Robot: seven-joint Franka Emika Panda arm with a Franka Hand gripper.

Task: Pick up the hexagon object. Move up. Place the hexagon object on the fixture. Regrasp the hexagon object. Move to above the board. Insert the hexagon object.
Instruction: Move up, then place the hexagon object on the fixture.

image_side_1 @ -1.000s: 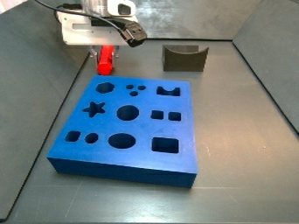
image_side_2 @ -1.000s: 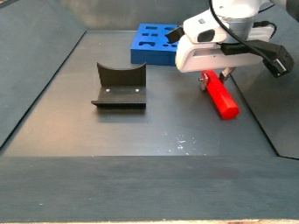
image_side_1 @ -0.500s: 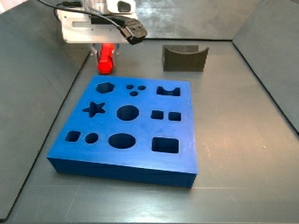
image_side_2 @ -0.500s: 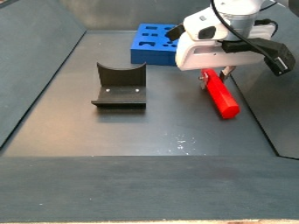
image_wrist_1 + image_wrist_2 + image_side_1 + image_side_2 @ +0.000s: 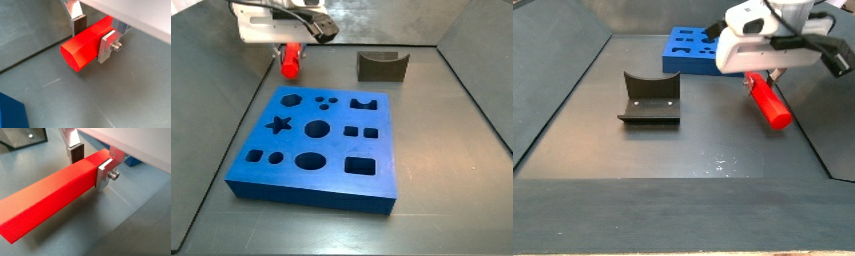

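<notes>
Hexagon object [image 5: 50,203], a bright red matte prism-like bar, sits clamped between the gripper [image 5: 91,162] fingers in both wrist views: one flat silver plate with a screw presses its near face [image 5: 107,46], a dark pad [image 5: 79,25] bears on its far face, and the jaws are closed only as far as the bar's width. One long end juts out well past the fingers, the grey floor visible under it. In a side view the red bar [image 5: 767,102] hangs tilted below the white gripper body [image 5: 764,78], its lower end just above the floor, with bare floor in front and the right wall close by. The dark olive-grey fixture with a curved notch [image 5: 649,98] stands well apart to the left, nothing resting in its notch. Beyond both lies the large thick blue board [image 5: 321,141]; its dark cut-outs, among them a star, circles and squares, all look unfilled. In the other side view the gripper [image 5: 290,50] holds the bar [image 5: 290,62] past the board's far edge, near the back wall, with the fixture [image 5: 381,66] off to the side.
</notes>
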